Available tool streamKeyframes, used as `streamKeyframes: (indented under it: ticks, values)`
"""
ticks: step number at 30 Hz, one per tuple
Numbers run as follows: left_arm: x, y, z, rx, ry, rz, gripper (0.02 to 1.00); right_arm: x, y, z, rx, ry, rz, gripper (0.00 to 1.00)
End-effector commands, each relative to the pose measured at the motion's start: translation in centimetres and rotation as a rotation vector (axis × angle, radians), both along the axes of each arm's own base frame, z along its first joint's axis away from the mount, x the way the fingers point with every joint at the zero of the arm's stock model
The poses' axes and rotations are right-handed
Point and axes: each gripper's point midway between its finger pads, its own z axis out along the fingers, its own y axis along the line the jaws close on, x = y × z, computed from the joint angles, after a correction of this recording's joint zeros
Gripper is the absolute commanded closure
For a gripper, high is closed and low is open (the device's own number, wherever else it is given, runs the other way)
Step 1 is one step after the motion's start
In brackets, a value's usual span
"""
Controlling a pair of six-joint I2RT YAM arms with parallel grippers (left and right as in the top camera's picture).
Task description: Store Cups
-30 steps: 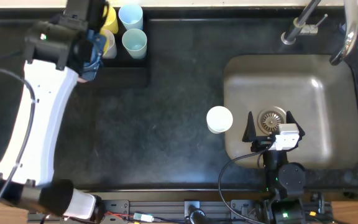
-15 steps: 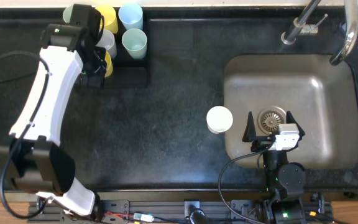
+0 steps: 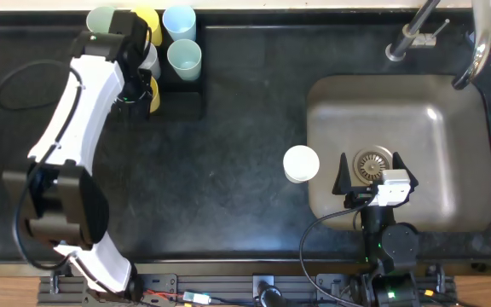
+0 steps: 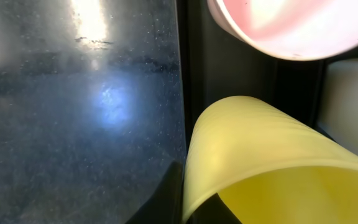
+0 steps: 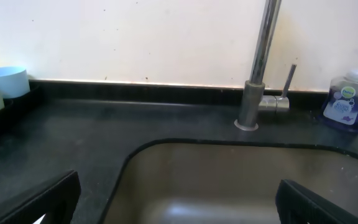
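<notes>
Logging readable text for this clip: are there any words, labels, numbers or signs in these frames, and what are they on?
On the soap bottle beside the tap: a printed label, too small and blurred to read.
On the yellow cup and the sink: no text visible.

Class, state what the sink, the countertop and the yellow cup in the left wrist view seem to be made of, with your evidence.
Sink: likely stainless steel, brushed; grey sheen with soft reflections.
Countertop: dark stone or a stone-look composite, polished; fine speckles and glare.
Yellow cup: probably plastic, smooth and slightly glossy; thin wall, even colour.
</notes>
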Motion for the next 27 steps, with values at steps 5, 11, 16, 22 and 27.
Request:
streamKeyframes:
  ticks: [5, 11, 16, 22, 27]
  values:
    - [0.6, 0.8, -1.2, 0.046, 0.001, 0.033, 0.982, 0.0, 0.1, -0.4, 0.001, 0.0, 0.006, 0.003]
    - [1.0, 1.0, -2.1, 0.049, 0.007, 0.039, 0.982, 0.0, 0.1, -0.4, 0.001, 0.0, 0.006, 0.003]
    - [1.0, 1.0, -2.7, 0.054, 0.024, 0.038, 0.982, 0.0, 0.1, -0.4, 0.001, 0.0, 0.006, 0.005]
    - [1.2, 1.4, -2.7, 0.077, 0.015, 0.04, 0.978, 0.0, 0.1, -0.4, 0.001, 0.0, 0.006, 0.005]
    - [1.3, 1.6, -2.5, 0.087, 0.007, 0.041, 0.787, 0.0, 0.1, -0.4, 0.001, 0.0, 0.006, 0.005]
